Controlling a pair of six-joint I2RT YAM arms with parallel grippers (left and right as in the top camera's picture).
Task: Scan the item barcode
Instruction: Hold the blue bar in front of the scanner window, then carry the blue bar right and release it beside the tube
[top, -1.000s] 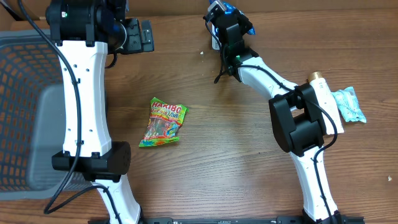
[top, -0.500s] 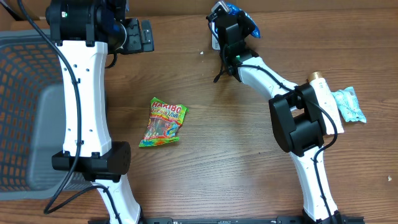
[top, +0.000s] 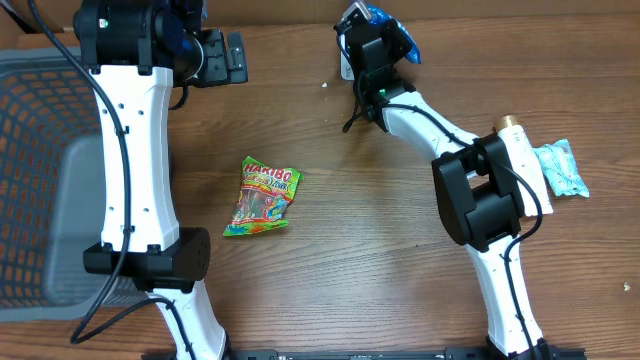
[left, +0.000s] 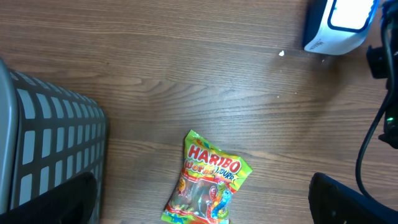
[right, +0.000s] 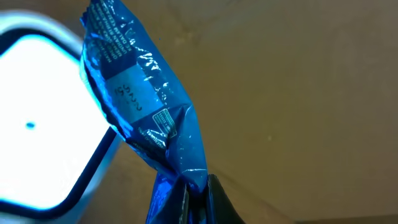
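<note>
Your blue packet (right: 146, 106) sits at the top centre of the overhead frame. Its long axis runs up and left from the right gripper (right: 186, 196), which is clamped on its lower end. The scanner (right: 37, 124) glows just left of it. Your left gripper (top: 225, 57) is empty, spread wide and farther off.

Brown wood-grain table (top: 380, 250). Left edge: grey mesh basket (top: 30, 120). Centre-left, well apart from the basket: Haribo gummy bag (top: 262, 196), lying flat, label up, red logo end toward the far edge. Far edge, right of centre: white-and-blue scanner (left: 336, 25), window lit. Just left of the scanner: small white crumb (top: 323, 84). Right edge: pale teal packet (top: 560, 168), flat, beside a tan-capped object (top: 512, 125), too hidden to identify.
</note>
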